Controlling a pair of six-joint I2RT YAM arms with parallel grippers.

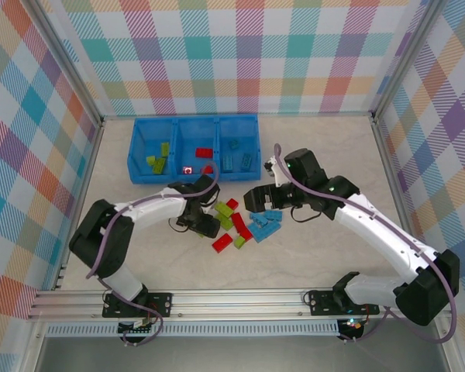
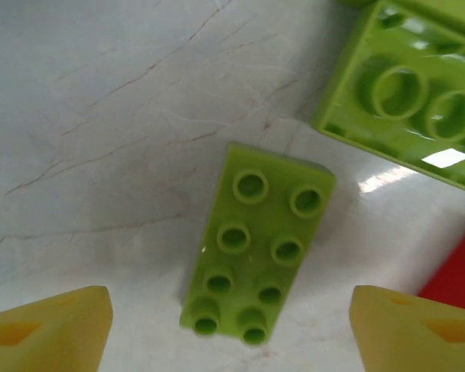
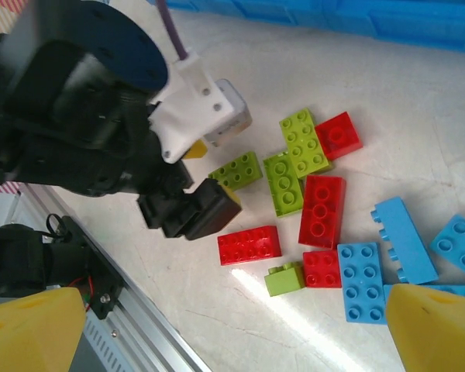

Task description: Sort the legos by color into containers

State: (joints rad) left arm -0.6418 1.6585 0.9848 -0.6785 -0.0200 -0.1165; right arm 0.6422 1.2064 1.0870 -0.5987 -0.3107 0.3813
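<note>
Left gripper [image 1: 205, 225] sits low at the left edge of the loose bricks [image 1: 240, 223] on the table [image 1: 318, 147], right gripper [image 1: 257, 199] at their upper right. Tray [image 1: 194, 118] behind: green left, red middle, blue right. Left wrist: fingers wide apart, empty; lime eight-stud brick [image 2: 256, 256] studs-up between the tips, untouched; upside-down green brick [image 2: 411, 93] beside it. Right wrist: fingers fully spread, empty, over red, green and blue bricks.

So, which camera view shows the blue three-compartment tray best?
The top external view. It shows the whole blue tray, with all three compartments and the lego bricks lying inside them. The right wrist view catches just a strip of the tray's wall along its top edge.
</note>
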